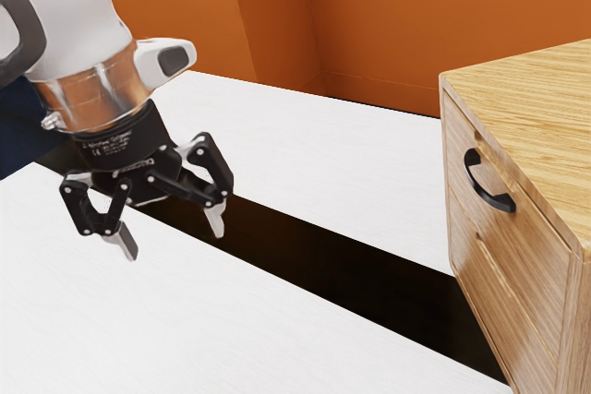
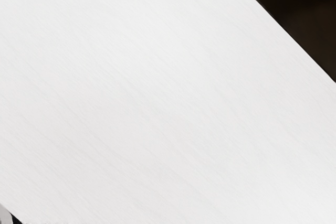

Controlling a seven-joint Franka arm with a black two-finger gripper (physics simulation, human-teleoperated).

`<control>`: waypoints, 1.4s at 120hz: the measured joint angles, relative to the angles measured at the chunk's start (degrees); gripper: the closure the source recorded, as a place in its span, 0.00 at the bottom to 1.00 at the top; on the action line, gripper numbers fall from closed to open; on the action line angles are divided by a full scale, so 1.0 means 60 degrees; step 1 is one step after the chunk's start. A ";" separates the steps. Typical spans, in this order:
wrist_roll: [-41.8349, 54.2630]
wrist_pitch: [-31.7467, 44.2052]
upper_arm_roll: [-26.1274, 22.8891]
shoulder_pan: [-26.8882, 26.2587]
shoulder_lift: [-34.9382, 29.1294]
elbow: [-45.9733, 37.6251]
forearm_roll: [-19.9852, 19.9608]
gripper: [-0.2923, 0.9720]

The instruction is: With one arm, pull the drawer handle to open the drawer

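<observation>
Exterior view, white table [image 1: 314, 159], dark gap [image 1: 351, 274], orange walls [image 1: 416, 16], jaws spread wide, empty.

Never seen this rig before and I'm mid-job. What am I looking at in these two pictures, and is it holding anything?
The exterior view comes from a camera beside the machine. The white limb at its upper left is a robot arm; the black claw at its end is the gripper, whose two fingers stand apart, open, holding nothing. It hangs over a white table crossed by a dark gap. At that view's right stands a wooden cabinet with a black handle on its upper drawer front, which looks flush with the cabinet. The gripper is well apart from the handle. The wrist view comes from a camera on the arm's hand, looking down at the table and a corner of the dark gap.
</observation>
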 joint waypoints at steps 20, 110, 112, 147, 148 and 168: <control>-0.0860 0.0553 -0.0128 -0.0010 0.0679 0.0044 -0.0027 0.23; -0.1297 0.3431 -0.0761 -0.0157 0.2364 0.0829 -0.0210 0.23; -0.1286 0.3483 -0.0777 -0.0192 0.2388 0.0861 -0.0210 0.23; -0.1093 0.4460 -0.1000 -0.0325 0.2996 0.1221 -0.0376 0.23; -0.1088 0.4483 -0.1000 -0.0337 0.3019 0.1241 -0.0387 0.23; -0.1016 0.4923 -0.1028 -0.0643 0.3526 0.1655 -0.0495 0.23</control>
